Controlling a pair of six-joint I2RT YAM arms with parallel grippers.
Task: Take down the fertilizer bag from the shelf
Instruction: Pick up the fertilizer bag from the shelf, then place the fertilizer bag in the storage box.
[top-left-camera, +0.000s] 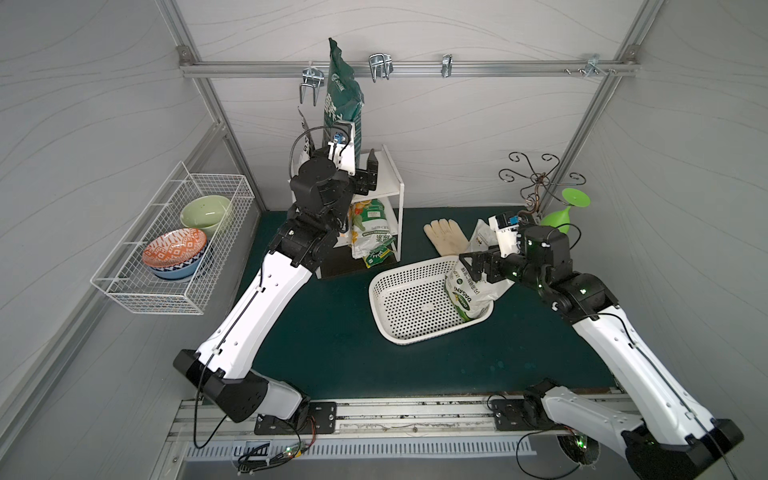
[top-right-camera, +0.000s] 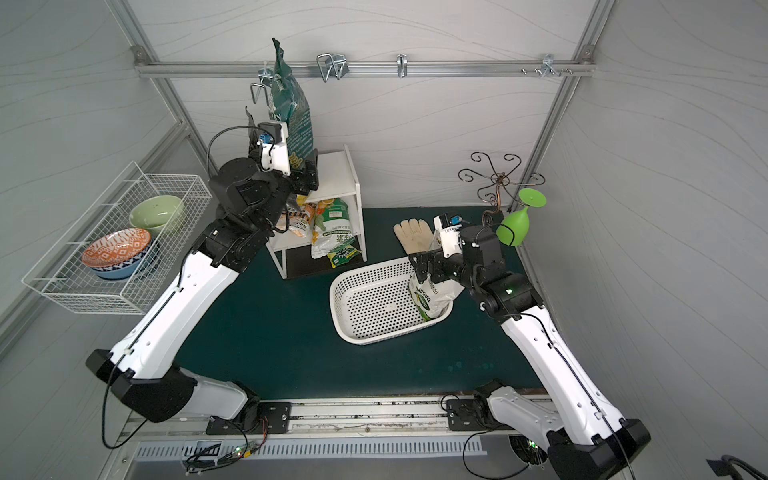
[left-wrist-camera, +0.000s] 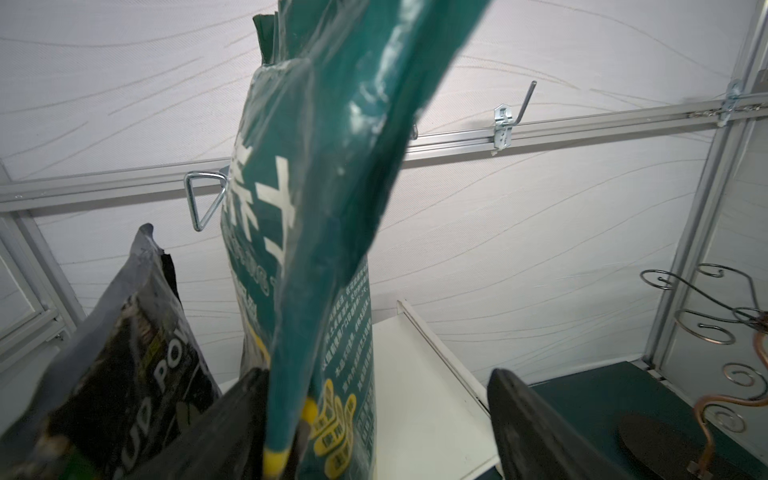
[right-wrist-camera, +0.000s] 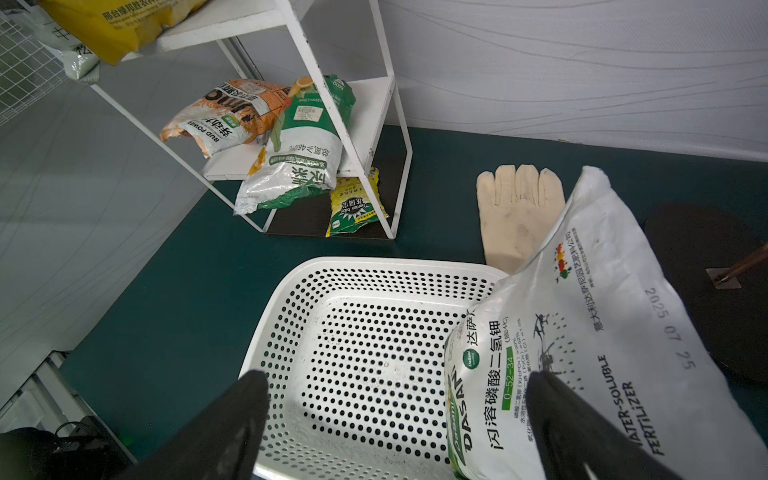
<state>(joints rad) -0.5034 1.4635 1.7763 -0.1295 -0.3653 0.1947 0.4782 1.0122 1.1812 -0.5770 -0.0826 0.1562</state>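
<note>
White shelf (top-left-camera: 387, 176) stands at eleven o'clock on the table (top-left-camera: 332, 340) in both top views. On its upper board the green bag (top-left-camera: 343, 99) stands upright, long axis vertical, with a black bag (left-wrist-camera: 124, 353) just beside it at nine. My left arm is far the nearer. The right is well apart at three o'clock, over the basket (right-wrist-camera: 291, 299).

Left gripper (left-wrist-camera: 378, 376) sits low by the bag's foot, the bag dead ahead at twelve between the jaws. They are wide apart: one finger (left-wrist-camera: 224, 424) lies against the bag's edge, the other (left-wrist-camera: 532, 428) is clear over bare board. Nothing is gripped yet. I judge closing comes next.

Right gripper (right-wrist-camera: 397, 376) gapes empty, one finger by the white bag (right-wrist-camera: 582, 311); contact I cannot tell.
</note>
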